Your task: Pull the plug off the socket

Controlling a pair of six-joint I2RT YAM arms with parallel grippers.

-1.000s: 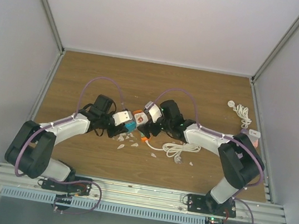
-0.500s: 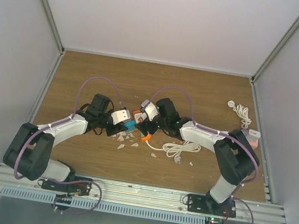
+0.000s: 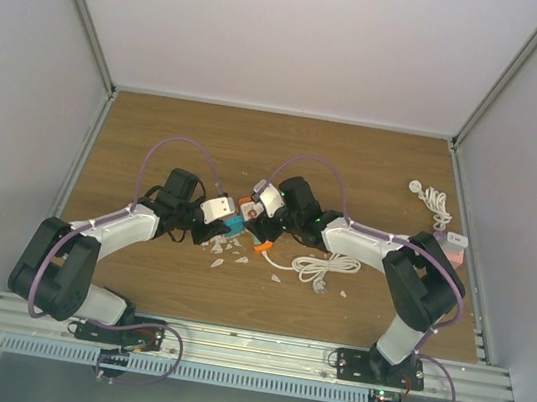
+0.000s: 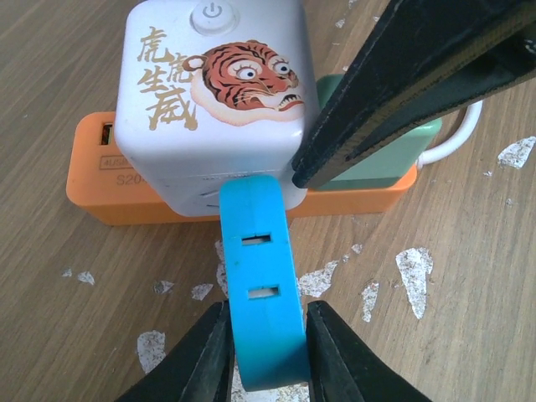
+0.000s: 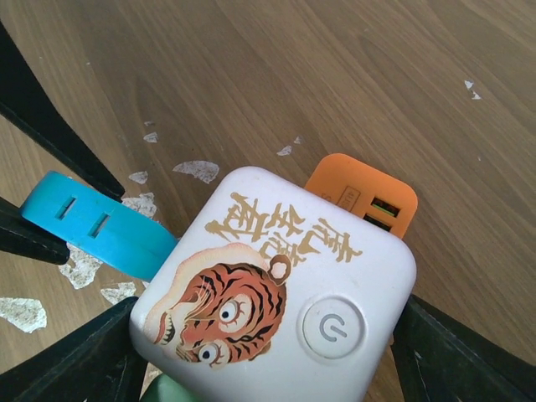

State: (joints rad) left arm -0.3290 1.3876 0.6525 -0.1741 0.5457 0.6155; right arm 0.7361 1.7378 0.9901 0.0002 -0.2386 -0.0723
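Observation:
A white cube socket [image 3: 251,208] with a tiger picture sits on an orange base [image 4: 107,177] at the table's middle. A blue plug [image 4: 260,285] sticks out of the cube's side, its inner end against the cube. My left gripper [image 4: 264,356] is shut on the blue plug's outer end, with a finger on each flank. My right gripper [image 5: 272,356] is shut on the cube socket [image 5: 276,285], with its fingers on opposite sides. The blue plug [image 5: 96,226] shows in the right wrist view too. A green plug [image 4: 394,142] sits in front of the cube on the orange base.
A coiled white cable [image 3: 324,268] lies just right of the socket. Another white cable [image 3: 435,201] and a small white and pink item [image 3: 456,244] lie near the right wall. White flakes [image 3: 226,251] are scattered on the wood below the grippers.
The right arm has shifted slightly left with the socket. Both grippers keep their holds, and the blue plug stays against the cube.

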